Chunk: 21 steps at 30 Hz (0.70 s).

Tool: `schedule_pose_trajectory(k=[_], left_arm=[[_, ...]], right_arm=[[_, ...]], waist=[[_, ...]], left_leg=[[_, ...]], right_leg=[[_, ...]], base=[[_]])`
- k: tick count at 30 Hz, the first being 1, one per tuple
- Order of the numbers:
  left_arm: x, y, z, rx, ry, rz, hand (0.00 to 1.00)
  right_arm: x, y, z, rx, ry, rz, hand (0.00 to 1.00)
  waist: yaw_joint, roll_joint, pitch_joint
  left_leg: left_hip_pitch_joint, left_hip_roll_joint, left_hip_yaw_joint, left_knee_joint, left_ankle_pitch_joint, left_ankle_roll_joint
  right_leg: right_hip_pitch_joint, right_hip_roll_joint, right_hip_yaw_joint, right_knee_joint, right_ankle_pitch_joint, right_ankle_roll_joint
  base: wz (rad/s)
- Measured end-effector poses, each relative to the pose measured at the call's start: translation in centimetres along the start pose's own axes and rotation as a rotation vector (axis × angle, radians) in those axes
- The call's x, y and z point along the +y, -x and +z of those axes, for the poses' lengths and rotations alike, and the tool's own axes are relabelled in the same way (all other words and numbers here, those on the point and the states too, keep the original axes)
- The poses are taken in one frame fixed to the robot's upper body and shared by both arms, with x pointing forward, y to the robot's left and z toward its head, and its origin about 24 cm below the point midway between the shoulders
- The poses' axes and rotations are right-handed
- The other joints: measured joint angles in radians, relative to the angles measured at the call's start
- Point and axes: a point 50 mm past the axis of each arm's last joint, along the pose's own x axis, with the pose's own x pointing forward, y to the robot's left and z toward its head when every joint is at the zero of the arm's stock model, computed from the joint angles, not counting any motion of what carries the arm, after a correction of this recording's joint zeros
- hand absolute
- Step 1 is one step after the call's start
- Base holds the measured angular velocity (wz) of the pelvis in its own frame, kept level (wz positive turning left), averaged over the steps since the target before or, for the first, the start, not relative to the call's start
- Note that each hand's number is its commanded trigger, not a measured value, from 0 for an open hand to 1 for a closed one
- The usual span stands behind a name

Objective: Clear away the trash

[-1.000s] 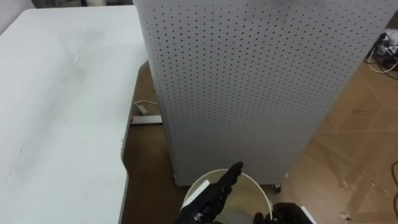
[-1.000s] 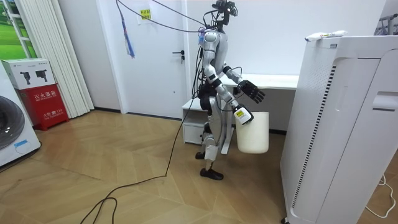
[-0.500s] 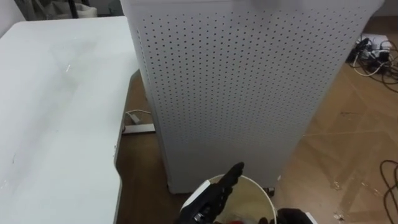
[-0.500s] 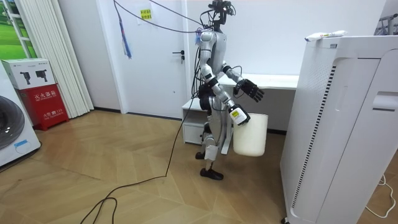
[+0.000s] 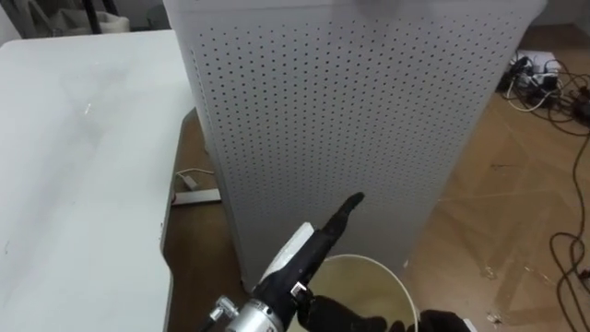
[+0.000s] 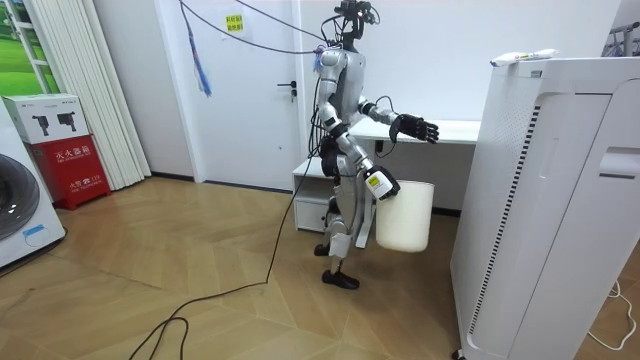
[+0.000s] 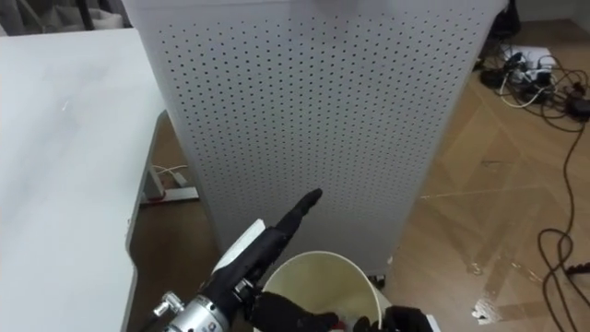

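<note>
Wooden floor point(image 5: 516, 203) runs under a tall white cabinet point(image 5: 350, 111) with a dotted, perforated front, and the robot stands facing it. A white desk point(image 5: 74, 166) lies to the left of its raised left hand point(image 5: 323, 235). That hand is stretched forward with its fingers straight and close together, holding nothing. In the eye views its fingertips lie over the lower part of the cabinet's front. The room view shows the hand at chest height, with open air between it and the cabinet.

Below and just right of that hand is the mouth of a white bucket point(image 5: 364, 281). The eye views look down into its pale inside, where something dark shows at the near edge; what it is cannot be told. The room view shows the whole bucket hanging at the robot's hip, clear of the floor. The right hand point(image 6: 377, 184) grips its top rim on the side nearest the robot's body.

From the room view alone, a small pale object point(image 6: 522, 56) can be seen lying on the cabinet's top. It is higher than the outstretched left hand and well beyond it. Loose cables point(image 5: 544, 78) lie on the floor far to the right of both hands.
</note>
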Motion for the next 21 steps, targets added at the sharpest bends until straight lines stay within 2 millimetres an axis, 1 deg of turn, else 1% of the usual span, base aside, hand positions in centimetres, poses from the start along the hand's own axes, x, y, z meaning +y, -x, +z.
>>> schedule_pose_trajectory(k=[2, 3, 4, 5, 6, 7, 8, 9, 11, 12, 13, 15, 16, 17, 18, 19, 20, 21], left_arm=[[1.0, 0.0, 0.3, -0.021, -0.004, 0.063, 0.00], [1.7, 0.0, 0.5, -0.030, -0.022, 0.108, 0.00], [2.5, 0.0, 0.8, -0.050, -0.036, 0.159, 0.00], [2.8, 0.1, 1.0, -0.061, -0.045, 0.186, 0.00], [3.4, 0.1, 1.2, -0.079, -0.056, 0.233, 0.00], [3.6, 0.2, 1.3, -0.087, -0.069, 0.253, 0.00], [4.0, 0.3, 1.3, -0.096, -0.089, 0.288, 0.00], [4.3, 0.4, 1.5, -0.105, -0.100, 0.318, 0.00], [4.8, 0.5, 1.6, -0.112, -0.132, 0.362, 0.00], [5.0, 0.6, 1.6, -0.112, -0.160, 0.382, 0.00], [5.2, 0.6, 1.6, -0.112, -0.175, 0.399, 0.00], [5.3, 0.7, 1.6, -0.114, -0.183, 0.415, 0.00], [5.2, 0.8, 1.5, -0.112, -0.182, 0.416, 0.00], [5.3, 0.9, 1.4, -0.108, -0.181, 0.415, 0.00], [5.1, 1.2, 1.0, -0.095, -0.162, 0.414, 0.00], [5.0, 1.6, 0.3, -0.069, -0.155, 0.408, 0.00], [4.9, 1.8, -0.2, -0.048, -0.157, 0.403, 0.00], [4.7, 2.2, -1.5, 0.003, -0.161, 0.389, 0.00]], right_arm=[[0.1, 0.1, -0.1, 0.000, 0.000, 0.009, 1.00], [0.2, 0.1, -0.2, 0.001, -0.003, 0.015, 1.00], [0.2, 0.1, -0.1, -0.001, -0.004, 0.020, 1.00], [0.2, 0.1, -0.1, -0.001, -0.005, 0.022, 1.00], [0.3, 0.1, -0.1, 0.000, -0.006, 0.027, 1.00], [0.4, 0.1, -0.1, 0.000, -0.004, 0.029, 1.00], [0.5, 0.1, -0.2, 0.001, -0.001, 0.035, 1.00], [0.5, 0.1, -0.2, 0.002, 0.000, 0.039, 1.00], [0.6, 0.1, -0.2, 0.001, -0.001, 0.050, 1.00], [0.6, 0.2, -0.2, 0.002, -0.001, 0.057, 1.00], [0.7, 0.2, -0.2, 0.002, 0.000, 0.067, 1.00], [1.1, 0.2, -0.2, 0.004, 0.011, 0.094, 1.00], [1.3, 0.2, -0.3, 0.005, 0.016, 0.115, 1.00], [1.4, 0.2, -0.3, 0.005, 0.016, 0.120, 1.00], [1.4, 0.2, -0.3, 0.005, 0.018, 0.133, 1.00], [1.6, 0.2, -0.2, 0.004, 0.025, 0.148, 1.00], [1.6, 0.2, -0.3, 0.006, 0.027, 0.153, 1.00], [1.8, 0.3, -0.4, 0.010, 0.033, 0.165, 1.00]], waist=[[0.016, -0.004, 0.0009], [0.020, -0.007, -0.0002], [0.032, -0.011, -0.0005], [0.042, -0.014, -0.0003], [0.056, -0.022, -0.0003], [0.063, -0.025, -0.0003], [0.067, -0.031, -0.0025], [0.067, -0.033, -0.0029], [0.073, -0.036, -0.0032], [0.089, -0.037, -0.0037], [0.099, -0.036, -0.0039], [0.100, -0.036, -0.0042], [0.098, -0.036, -0.0039], [0.099, -0.036, -0.0038], [0.100, -0.034, -0.0033], [0.100, -0.034, -0.0029], [0.101, -0.034, -0.0029], [0.099, -0.041, 0.0006]], left_leg=[[0.016, -0.002, 0.027, 0.000, -0.001, 0.000], [0.028, -0.002, 0.040, -0.001, -0.001, 0.001], [0.039, 0.000, 0.053, -0.003, -0.001, 0.001], [0.048, 0.001, 0.066, -0.005, -0.001, 0.000], [0.063, 0.004, 0.086, -0.008, -0.001, 0.000], [0.069, 0.006, 0.092, -0.010, -0.001, 0.000], [0.073, 0.014, 0.092, -0.011, -0.002, -0.001], [0.075, 0.020, 0.094, -0.012, -0.009, -0.010], [0.075, 0.031, 0.098, -0.013, -0.019, -0.016], [0.078, 0.037, 0.112, -0.011, -0.022, -0.020], [0.081, 0.042, 0.119, -0.009, -0.026, -0.025], [0.083, 0.051, 0.119, 0.002, -0.030, -0.033], [0.082, 0.059, 0.123, 0.010, -0.033, -0.039], [0.083, 0.063, 0.126, 0.014, -0.036, -0.043], [0.083, 0.076, 0.145, 0.030, -0.043, -0.052], [0.080, 0.091, 0.150, 0.060, -0.056, -0.063], [0.076, 0.095, 0.152, 0.085, -0.065, -0.069], [0.060, 0.118, 0.157, 0.171, -0.078, -0.082]], right_leg=[[-0.006, 0.000, 0.001, 0.012, 0.002, -0.004], [-0.004, 0.001, 0.001, 0.016, 0.003, -0.006], [-0.004, 0.003, 0.000, 0.017, 0.008, -0.011], [-0.004, 0.005, 0.000, 0.017, 0.011, -0.014], [0.000, 0.007, -0.006, 0.015, 0.018, -0.020], [0.002, 0.009, -0.008, 0.013, 0.020, -0.022], [0.003, 0.011, -0.010, 0.011, 0.021, -0.024], [0.002, 0.019, -0.011, 0.010, 0.024, -0.028], [-0.004, 0.030, -0.011, 0.009, 0.029, -0.036], [-0.005, 0.034, -0.021, 0.007, 0.036, -0.044], [-0.004, 0.035, -0.040, 0.004, 0.040, -0.052], [-0.002, 0.037, -0.053, 0.005, 0.042, -0.062], [-0.003, 0.044, -0.066, 0.009, 0.039, -0.071], [-0.004, 0.047, -0.067, 0.013, 0.037, -0.074], [-0.005, 0.055, -0.070, 0.017, 0.031, -0.084], [-0.006, 0.060, -0.079, 0.029, 0.016, -0.095], [-0.007, 0.064, -0.079, 0.040, 0.001, -0.100], [-0.006, 0.070, -0.073, 0.068, -0.026, -0.106]], base=[[-0.60], [-0.66], [-0.56], [-0.68], [-0.55], [-0.45], [-0.19], [-0.14], [-0.18], [-0.35], [-0.36], [-0.23], [-0.19], [-0.24], [-0.27], [-0.27], [-0.24], [-0.27]])
